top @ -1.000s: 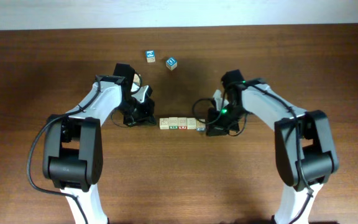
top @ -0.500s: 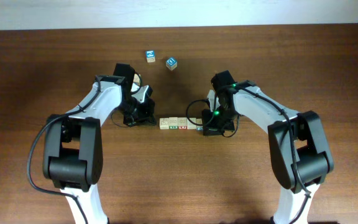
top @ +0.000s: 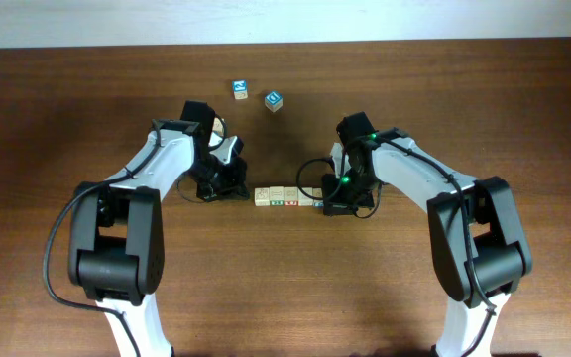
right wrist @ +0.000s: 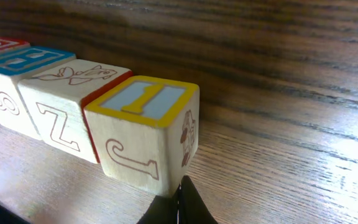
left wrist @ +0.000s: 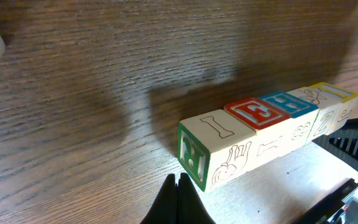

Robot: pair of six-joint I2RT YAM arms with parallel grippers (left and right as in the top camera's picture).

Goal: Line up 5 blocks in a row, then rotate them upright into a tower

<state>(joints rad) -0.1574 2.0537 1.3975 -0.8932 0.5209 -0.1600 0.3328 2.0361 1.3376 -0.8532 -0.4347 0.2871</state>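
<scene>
The row of five blocks (top: 285,196) lies between your two grippers, face against face. Its yellow-framed block (right wrist: 145,134) is directly in front of the right gripper (right wrist: 179,202). The fingers of this gripper are pressed together, with the tip at the block's lower corner; whether it touches, I cannot tell. In the last second this gripper has come inward to that end of the row and then stopped. The row itself does not look turned, so I judge you are only at the start of a push.

The left gripper (left wrist: 178,199), also pressed together and empty, points at the green-lettered block (left wrist: 194,155) at the other end, just apart from it. Beyond both grippers one loose block (top: 239,89) and a second loose block (top: 274,99) lie well apart. Behind the grippers the table (top: 285,297) is bare, so there the row has room to swing.
</scene>
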